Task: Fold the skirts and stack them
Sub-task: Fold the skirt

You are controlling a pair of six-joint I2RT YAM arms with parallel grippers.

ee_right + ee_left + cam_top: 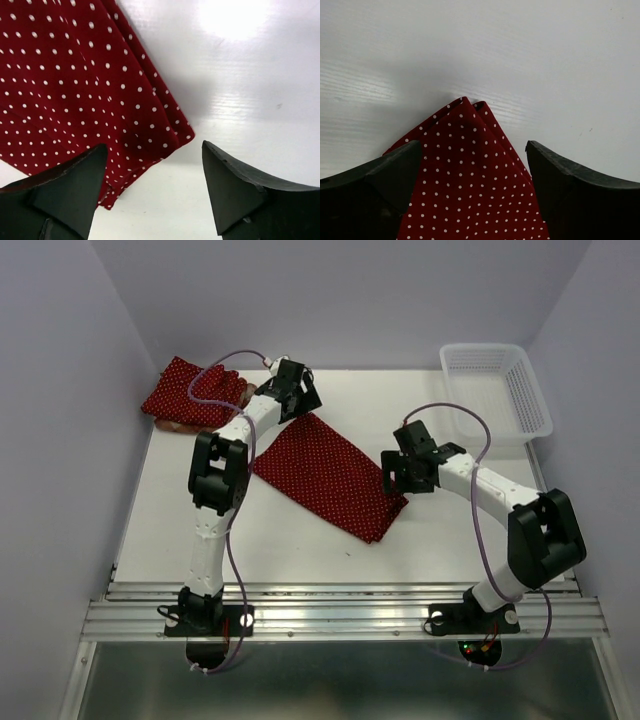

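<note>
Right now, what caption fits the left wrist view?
Open left gripper over a layered corner of the polka-dot skirt on the white table.

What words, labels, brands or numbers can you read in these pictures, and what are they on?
None: no readable text in any view.
The spread polka-dot skirt, the skirt pile, the mesh basket and the table show no words, labels or numbers.

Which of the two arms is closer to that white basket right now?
Right. The right fingers are over the right-hand corner of the spread dotted skirt, in front and left of the basket. The left fingers are at its far corner, further left.
</note>
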